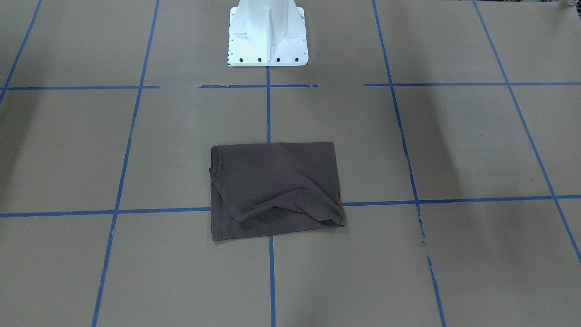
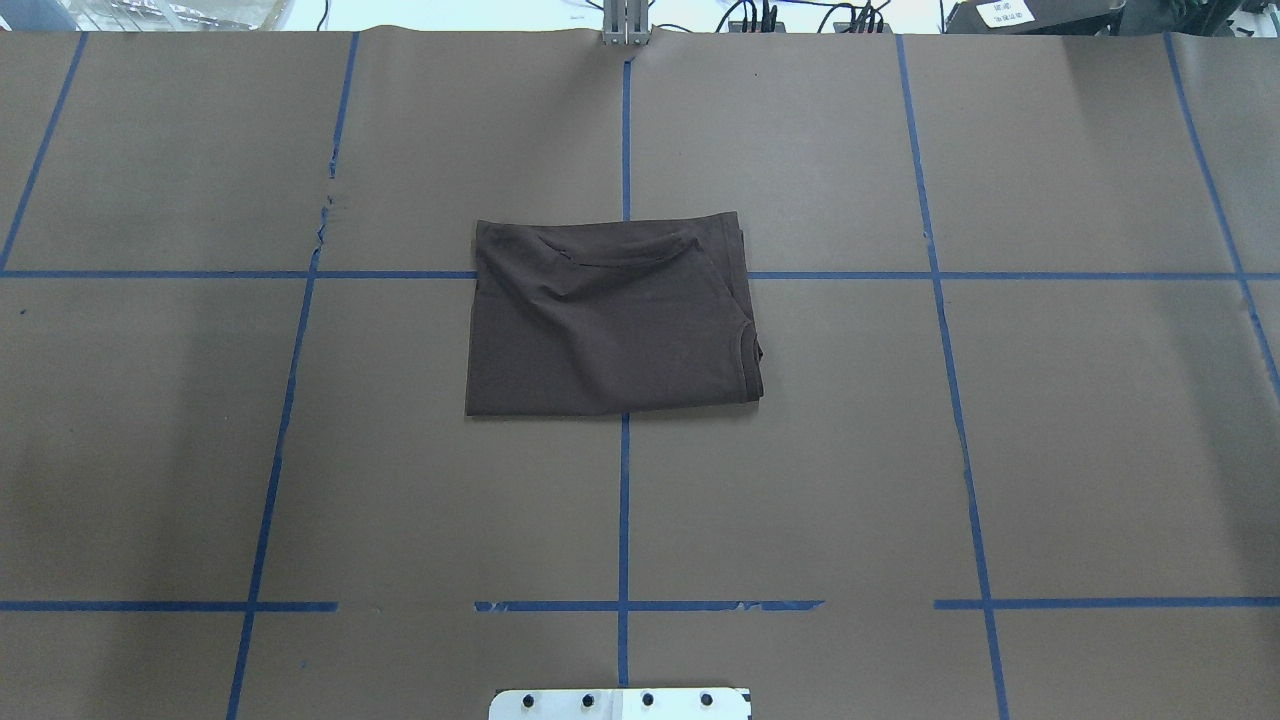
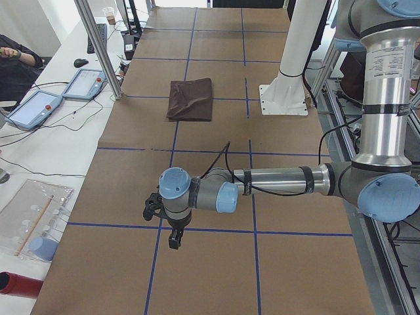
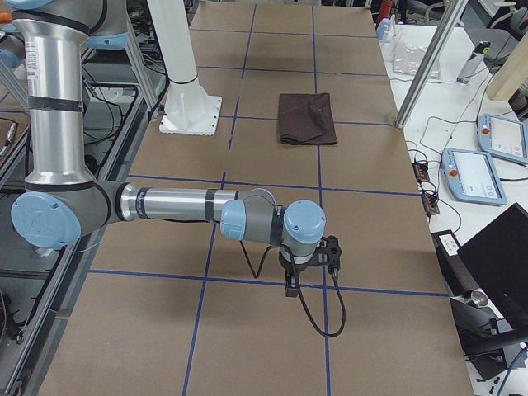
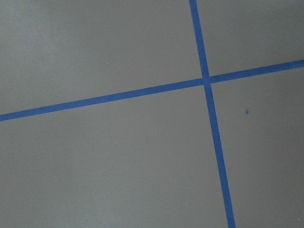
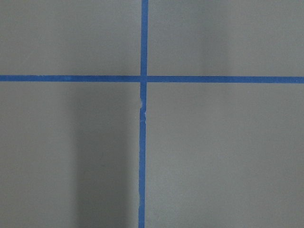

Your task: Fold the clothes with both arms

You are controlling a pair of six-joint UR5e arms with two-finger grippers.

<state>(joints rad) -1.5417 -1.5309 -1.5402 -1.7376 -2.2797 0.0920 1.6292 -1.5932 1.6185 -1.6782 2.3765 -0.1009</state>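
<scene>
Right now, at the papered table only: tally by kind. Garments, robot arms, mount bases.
Dark brown T-shirt, folded: 1
Robot arms: 2, the left arm and the right arm
White pedestal base: 1
Total: 4

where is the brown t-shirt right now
In the overhead view the T-shirt lies folded at mid-table, across the centre blue tape line, straight ahead of the white pedestal base.
</scene>
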